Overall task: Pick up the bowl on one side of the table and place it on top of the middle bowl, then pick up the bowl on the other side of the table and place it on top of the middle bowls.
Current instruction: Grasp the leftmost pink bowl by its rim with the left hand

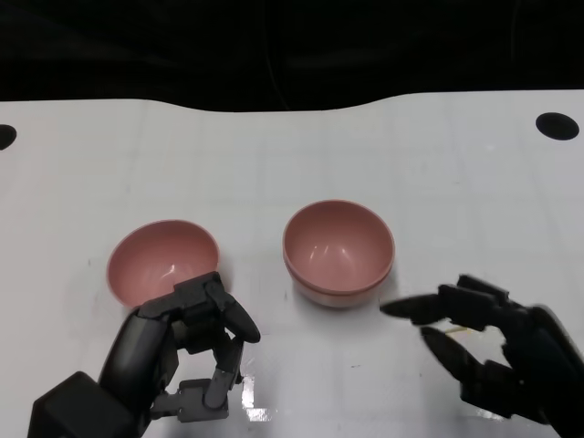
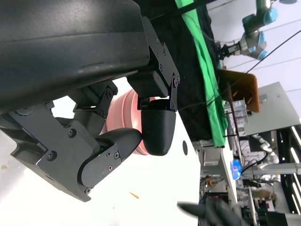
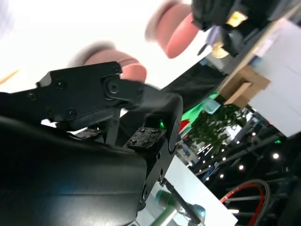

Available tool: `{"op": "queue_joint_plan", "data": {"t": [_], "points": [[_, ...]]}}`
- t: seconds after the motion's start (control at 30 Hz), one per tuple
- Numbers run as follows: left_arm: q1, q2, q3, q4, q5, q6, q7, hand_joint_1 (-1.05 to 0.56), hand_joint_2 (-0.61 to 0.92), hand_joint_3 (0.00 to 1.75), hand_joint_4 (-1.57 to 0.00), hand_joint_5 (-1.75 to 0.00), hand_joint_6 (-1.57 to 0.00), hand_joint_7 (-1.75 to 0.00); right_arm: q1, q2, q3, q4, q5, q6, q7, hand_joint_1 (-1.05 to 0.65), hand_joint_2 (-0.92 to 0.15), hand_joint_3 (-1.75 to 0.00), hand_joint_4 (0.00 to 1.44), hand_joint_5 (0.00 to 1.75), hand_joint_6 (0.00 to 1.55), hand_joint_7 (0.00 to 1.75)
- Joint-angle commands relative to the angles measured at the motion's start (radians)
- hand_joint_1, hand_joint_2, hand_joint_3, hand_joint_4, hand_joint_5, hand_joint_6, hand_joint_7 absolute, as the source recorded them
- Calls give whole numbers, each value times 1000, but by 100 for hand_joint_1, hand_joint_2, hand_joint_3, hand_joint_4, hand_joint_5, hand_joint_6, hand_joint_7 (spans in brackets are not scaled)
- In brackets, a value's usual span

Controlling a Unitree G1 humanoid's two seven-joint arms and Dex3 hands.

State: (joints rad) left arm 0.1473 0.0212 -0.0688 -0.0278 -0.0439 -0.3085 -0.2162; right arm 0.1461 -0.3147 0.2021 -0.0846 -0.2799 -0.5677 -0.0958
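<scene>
- The left robot hand [image 1: 187,342] is seen just in front of the left bowl [image 1: 164,260], its fingers curled inward around nothing; the bowl's near rim is partly hidden behind them, and contact cannot be confirmed.
- The right robot hand [image 1: 488,342] is held open with fingers spread, to the right of the middle bowl [image 1: 338,251] and apart from it; nothing is gripped.
- The middle bowl appears to be a stack already, a second rim being visible under the upper one, so the left bowl is judged to be the one left to move.
- For a sound grasp, the near rim should be pinched between thumb and fingers, one side inside the wall and one outside.
- The bowl should be lifted level and clear of the counter [image 1: 456,182] before being carried sideways.
- It should be centred over the stack and lowered upright, so that it nests rather than tips.
- The right robot hand is best kept clear of the stack.
</scene>
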Motion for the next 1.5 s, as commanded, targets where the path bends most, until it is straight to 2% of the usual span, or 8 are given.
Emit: {"op": "queue_joint_plan", "data": {"t": [0.03, 0.13, 0.4, 0.57, 0.73, 1.07, 1.27, 1.5], "points": [[1, 1, 14, 7, -17, -12, 10, -17, 45, 123, -79, -154, -79, -127, 40, 8, -26, -21, 82, -19, 42, -5, -45, -114, 75, 127, 84, 82], [-2, 0, 22, 0, -37, -6, 3, -16, 48, 117, -77, -145, -77, -118, 71, 32, -34, -30, 153, 6, 75, -2, -41, -129, 83, 138, 90, 93], [-31, 63, 40, -3, 78, -58, 39, -24, 65, 69, -64, -89, -70, -45, 83, 83, -61, -47, 197, 100, 132, -2, -24, -166, 95, 174, 91, 140], [-35, 132, 59, -89, 229, -9, 78, -39, 86, 9, -34, -64, -53, -4, 82, 108, -69, -56, 197, 143, 149, -4, -21, -172, 98, 175, 84, 158], [-35, 215, 67, -183, 400, 81, 92, -55, 89, 2, -13, -61, -34, 0, 79, 120, -71, -49, 193, 151, 167, -4, -20, -172, 100, 175, 84, 160], [-100, 331, 10, -246, 765, 215, 95, -64, 85, 0, -5, -54, -26, 0, 80, 139, -79, -56, 175, 166, 184, -5, -21, -168, 96, 175, 82, 162], [-204, 362, -94, -132, 915, 321, 36, -60, 88, 1, -15, -53, -30, -2, 85, 148, -74, -71, 161, 201, 193, -6, -19, -169, 96, 175, 82, 162], [-358, 376, -210, 87, 993, 392, -11, -47, 92, 1, -44, -25, -47, -2, 80, 157, -72, -71, 149, 200, 194, -4, -18, -169, 96, 175, 83, 161]]}}
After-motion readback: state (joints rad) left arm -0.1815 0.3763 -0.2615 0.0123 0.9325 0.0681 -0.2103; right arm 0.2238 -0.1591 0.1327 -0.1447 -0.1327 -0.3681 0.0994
